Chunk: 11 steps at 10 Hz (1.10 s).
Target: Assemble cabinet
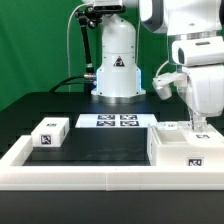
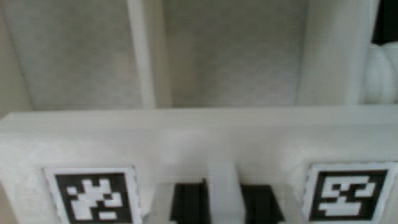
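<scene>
At the exterior view's 4 o'clock, the gripper [image 1: 197, 126], opening and hold unclear, should centre squarely on the cabinet [image 1: 172, 148].

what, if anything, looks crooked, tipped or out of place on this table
Nothing stands out. The cabinet sits level at the exterior view's right, with no visible damage. The small block lies flat at the left, and the marker board lies flat near the arm's base. Nothing looks tipped or spilled.
</scene>
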Tool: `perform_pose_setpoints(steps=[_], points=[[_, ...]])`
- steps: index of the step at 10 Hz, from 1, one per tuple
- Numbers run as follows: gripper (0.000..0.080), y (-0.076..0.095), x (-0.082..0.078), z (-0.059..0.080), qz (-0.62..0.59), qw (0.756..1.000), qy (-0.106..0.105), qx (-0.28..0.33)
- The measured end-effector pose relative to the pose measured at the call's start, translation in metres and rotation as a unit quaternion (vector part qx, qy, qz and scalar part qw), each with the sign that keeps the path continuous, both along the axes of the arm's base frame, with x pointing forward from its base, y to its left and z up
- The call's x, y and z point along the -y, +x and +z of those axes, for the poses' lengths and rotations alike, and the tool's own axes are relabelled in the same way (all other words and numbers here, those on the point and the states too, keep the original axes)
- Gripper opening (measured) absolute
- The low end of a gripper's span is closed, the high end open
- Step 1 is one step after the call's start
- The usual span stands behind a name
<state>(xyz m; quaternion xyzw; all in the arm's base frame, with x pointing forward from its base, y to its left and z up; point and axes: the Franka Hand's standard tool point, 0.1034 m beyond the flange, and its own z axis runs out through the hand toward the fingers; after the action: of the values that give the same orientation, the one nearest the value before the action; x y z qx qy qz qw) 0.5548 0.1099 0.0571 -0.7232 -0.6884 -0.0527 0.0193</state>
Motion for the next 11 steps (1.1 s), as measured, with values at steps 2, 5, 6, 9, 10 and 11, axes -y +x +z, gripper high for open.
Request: perform_pose_setpoints(steps=[2, 5, 6, 9, 10, 11], points=[[0.0071, 0.000, 0.000, 0.000, 0.000, 1.000, 0.000, 0.000], [0.0071, 0.016, 0.000, 0.000, 0.009, 1.000, 0.001, -0.004], [0.0071, 0.022, 0.000, 0.000, 0.008, 1.000, 0.001, -0.007], [0.0071, 0.023, 0.000, -0.002, 0.009, 1.000, -0.003, -0.026], [0.0071, 0.023, 0.000, -0.002, 0.009, 1.000, -0.003, -0.026], [0.0131, 0.023, 0.000, -0.002, 0.008, 1.000, -0.003, -0.026]])
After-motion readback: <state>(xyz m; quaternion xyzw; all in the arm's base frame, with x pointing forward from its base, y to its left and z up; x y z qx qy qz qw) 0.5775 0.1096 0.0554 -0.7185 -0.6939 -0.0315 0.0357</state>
